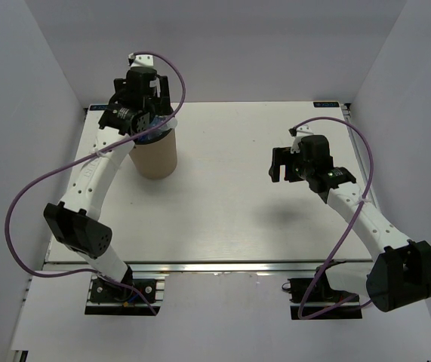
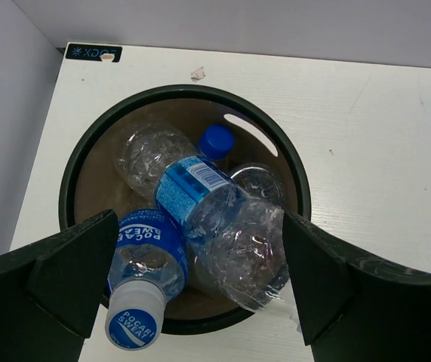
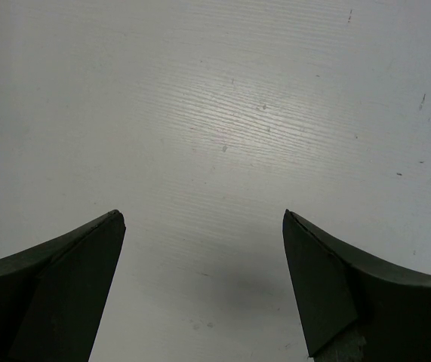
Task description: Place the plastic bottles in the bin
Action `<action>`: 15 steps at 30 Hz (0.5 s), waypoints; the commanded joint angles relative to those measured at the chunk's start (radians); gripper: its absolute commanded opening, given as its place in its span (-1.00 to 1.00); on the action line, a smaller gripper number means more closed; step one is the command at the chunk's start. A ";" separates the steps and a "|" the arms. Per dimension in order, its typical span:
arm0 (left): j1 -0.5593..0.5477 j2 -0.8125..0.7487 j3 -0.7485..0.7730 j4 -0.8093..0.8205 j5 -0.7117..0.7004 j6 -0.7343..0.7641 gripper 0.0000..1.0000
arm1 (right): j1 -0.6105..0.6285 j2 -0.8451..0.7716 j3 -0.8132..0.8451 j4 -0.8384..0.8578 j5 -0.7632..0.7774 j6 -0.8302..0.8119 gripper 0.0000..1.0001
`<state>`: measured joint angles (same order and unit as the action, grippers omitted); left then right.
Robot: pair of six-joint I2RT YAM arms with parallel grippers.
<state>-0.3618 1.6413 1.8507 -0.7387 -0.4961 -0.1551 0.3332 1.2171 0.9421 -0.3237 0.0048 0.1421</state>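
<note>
On your left, the left jaws stand wide open above the bin [image 1: 157,157] and grip nothing. The bin sits upright at the far left of the tabletop [image 1: 230,219]. Inside it lie the plastic bottles [image 2: 207,211]. A crumpled clear one with a blue label lies across the top, with a white-capped Pocari Sweat bottle [image 2: 141,275] beside it at the near rim. On your right, the right jaws are also open, holding nothing over the tabletop, well apart from the bin.
</note>
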 commanded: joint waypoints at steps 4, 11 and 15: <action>-0.002 -0.034 0.097 -0.013 0.028 -0.009 0.96 | -0.006 -0.021 0.021 0.009 0.006 -0.006 0.79; 0.004 0.011 0.372 -0.027 -0.102 -0.003 0.96 | -0.006 -0.028 0.029 0.012 0.014 0.002 0.79; 0.186 0.034 0.459 -0.043 -0.006 -0.079 0.96 | -0.006 -0.042 0.029 0.014 0.018 0.008 0.79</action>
<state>-0.3096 1.6772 2.2421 -0.7589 -0.5301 -0.1703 0.3332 1.2121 0.9421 -0.3241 0.0055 0.1436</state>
